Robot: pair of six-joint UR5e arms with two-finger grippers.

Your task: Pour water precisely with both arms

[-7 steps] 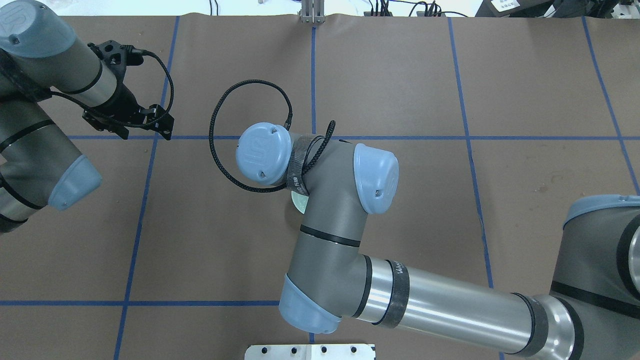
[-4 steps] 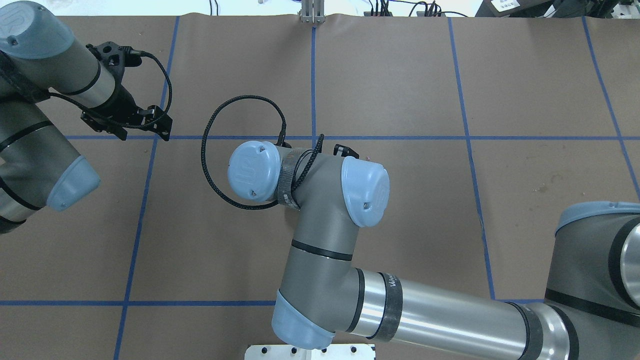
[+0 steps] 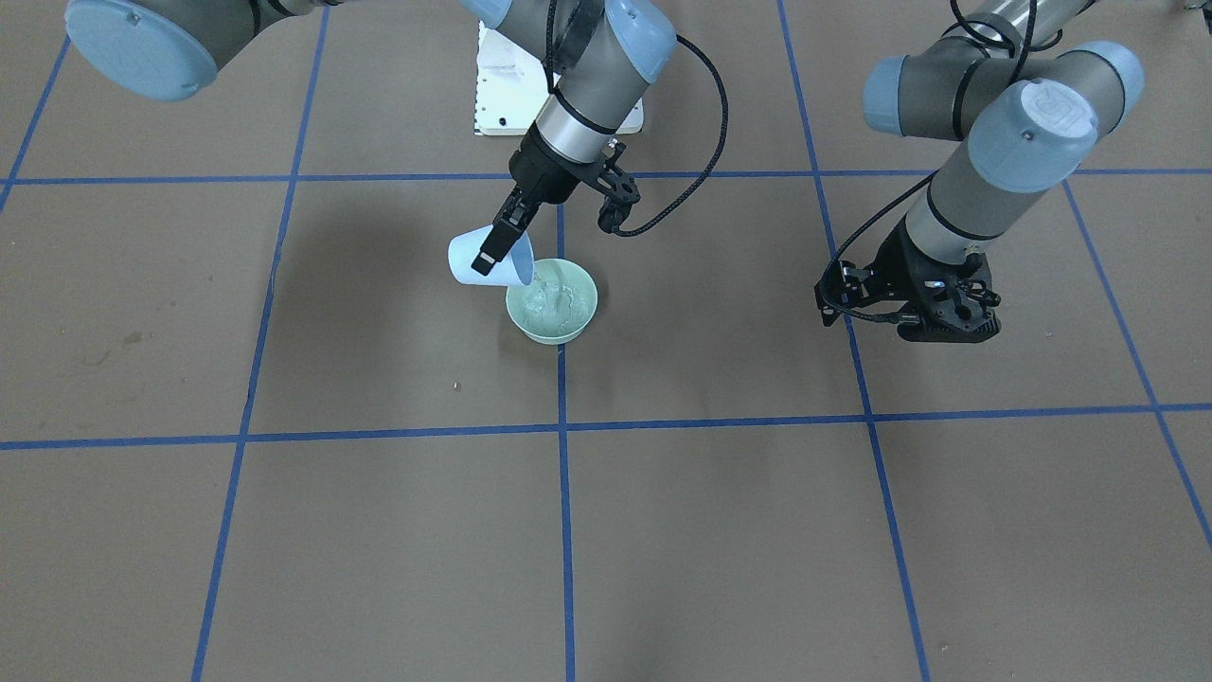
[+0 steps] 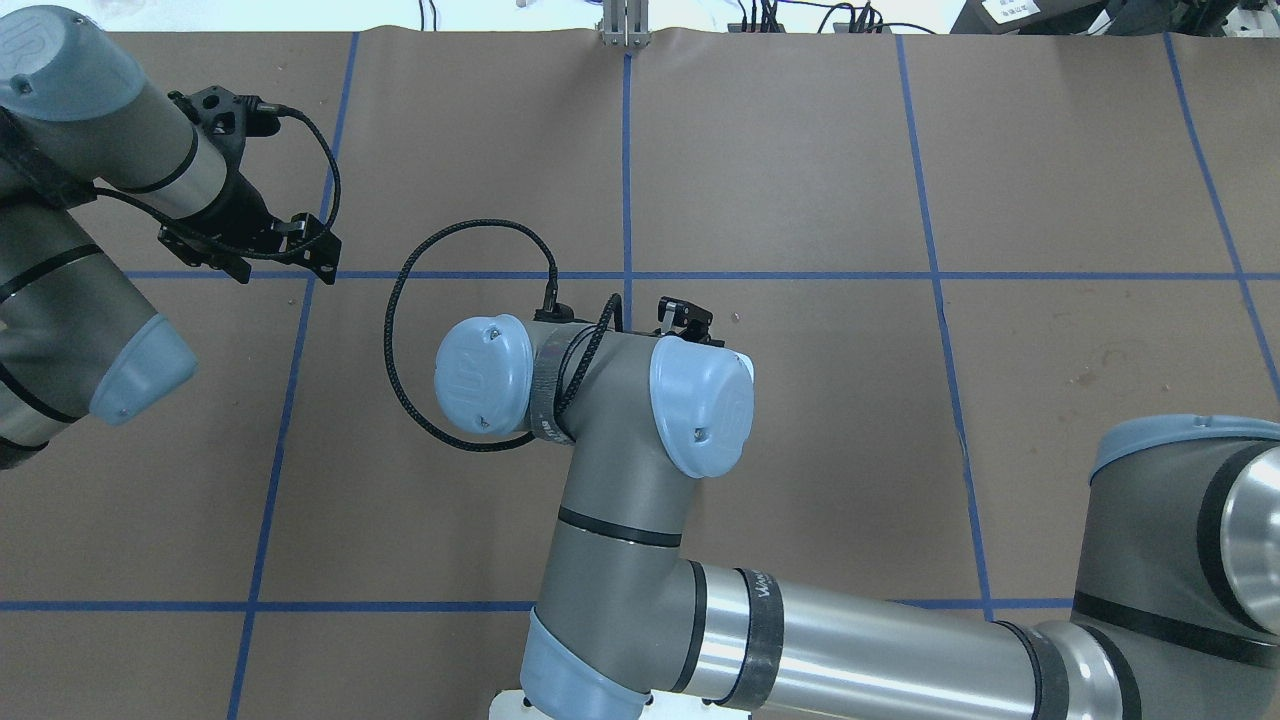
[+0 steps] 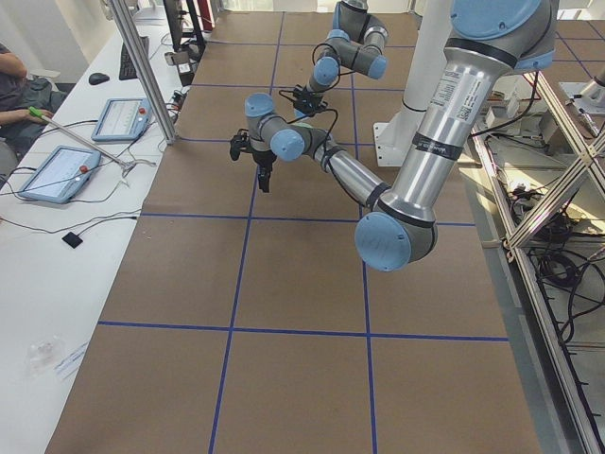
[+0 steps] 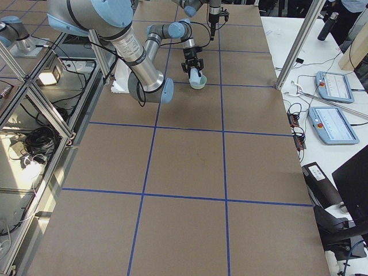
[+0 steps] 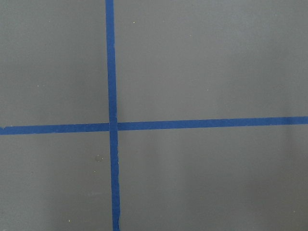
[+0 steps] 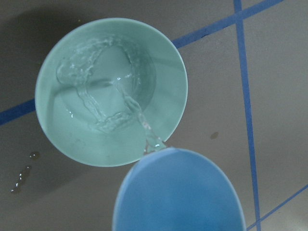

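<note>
Right wrist-mounted view: pouring underway; right end effector [image 3: 494, 248] clamped on tilted pale-blue plastic cup [image 8: 178, 192] just beside mint-green round bowl [image 8: 168, 72] — clear water [image 8: 130, 101] streaming into it; next, probably righting the cup; left end effector [image 3: 933, 317] — wide open.

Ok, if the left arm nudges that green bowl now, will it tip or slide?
Probably slides rather than tips: the bowl looks low and wide. The water in it would likely slosh. Droplets beside it may make the paper slick.
</note>
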